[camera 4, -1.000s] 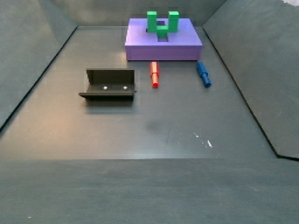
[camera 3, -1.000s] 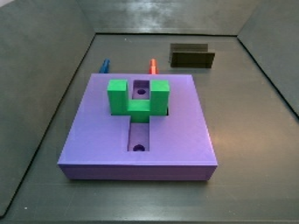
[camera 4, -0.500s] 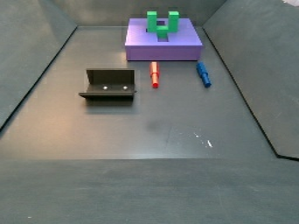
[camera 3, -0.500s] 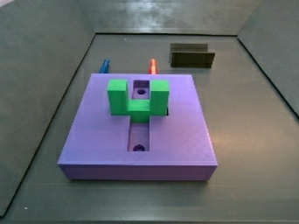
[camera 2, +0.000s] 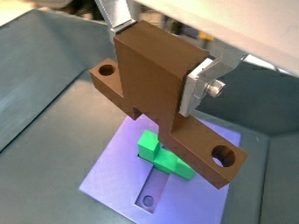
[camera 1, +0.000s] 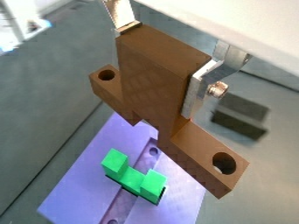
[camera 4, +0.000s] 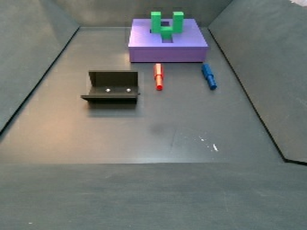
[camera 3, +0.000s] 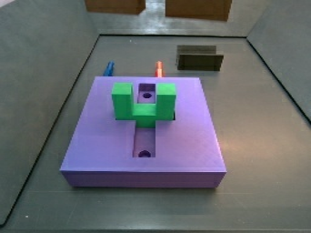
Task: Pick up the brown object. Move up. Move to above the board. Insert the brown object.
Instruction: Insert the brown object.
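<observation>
- board (camera 3: 144,127): big flat purple slab on the grey floor, directly below the gripper in both wrist views (camera 1: 82,188) (camera 2: 117,175); lengthwise groove with round holes runs down its middle.
- brown object (camera 1: 158,92): orange-brown wooden piece, clamped in the gripper and hanging in the air above the board; also seen in a wrist view at (camera 2: 158,83). Wide block part sits between the fingers, long bar sticks out below it with a round hole at each visible end. In a side view only its lower edge shows at the top of frame (camera 3: 195,7), well above the board.
- gripper (camera 1: 163,52): closed onto the brown object, silver finger plates pressed against opposite faces of the block; one finger (camera 2: 201,80) with a screw shows clearly. Gripper body itself is out of both side views.
- green U-shaped block (camera 3: 144,100): stands on the board over the groove, under the gripper, apart from the brown object; seen in wrist views at (camera 1: 131,173) and (camera 2: 170,157).
- fixture (camera 4: 111,88): dark L-shaped bracket on the floor, well away from the gripper and off the board.
- blue stick (camera 4: 209,75): lies on the floor just beside the board, far below the gripper.
- red stick (camera 4: 159,77): on the floor near the board's edge, between the blue stick and the fixture.
</observation>
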Robot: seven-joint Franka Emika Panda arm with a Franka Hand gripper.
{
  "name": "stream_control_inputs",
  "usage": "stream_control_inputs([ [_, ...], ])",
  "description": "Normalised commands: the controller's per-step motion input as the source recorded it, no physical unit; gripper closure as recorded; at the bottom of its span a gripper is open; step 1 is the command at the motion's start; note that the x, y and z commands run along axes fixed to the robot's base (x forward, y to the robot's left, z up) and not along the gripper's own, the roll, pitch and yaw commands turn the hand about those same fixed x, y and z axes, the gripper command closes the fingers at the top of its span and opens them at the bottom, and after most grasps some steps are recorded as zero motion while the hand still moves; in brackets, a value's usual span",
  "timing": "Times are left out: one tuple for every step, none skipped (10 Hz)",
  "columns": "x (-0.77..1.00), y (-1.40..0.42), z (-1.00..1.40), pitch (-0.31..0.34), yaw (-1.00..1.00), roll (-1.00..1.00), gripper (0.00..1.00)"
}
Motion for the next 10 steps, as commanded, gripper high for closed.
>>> stream_control_inputs([
  [0.0, 0.0, -0.36, -0.107, -1.0, 0.0, 1.0],
  [0.0, 0.0, -0.42, -0.067, -1.0, 0.0, 1.0],
  [0.0, 0.0, -0.46, -0.044, -1.0, 0.01, 1.0],
  [0.0, 0.0, -0.45, -0.02, -1.0, 0.01, 1.0],
  [0.0, 0.0, -0.42, 0.0, -1.0, 0.01, 1.0],
  [0.0, 0.0, -0.41, 0.0, -1.0, 0.01, 1.0],
  [0.0, 0.0, -0.41, 0.0, -1.0, 0.01, 1.0],
  [0.0, 0.0, -0.26, -0.043, -1.0, 0.06, 1.0],
  [0.06, -0.06, -0.17, -0.061, -0.97, 0.14, 1.0],
  [0.06, -0.05, -0.13, -0.063, -0.96, 0.17, 1.0],
])
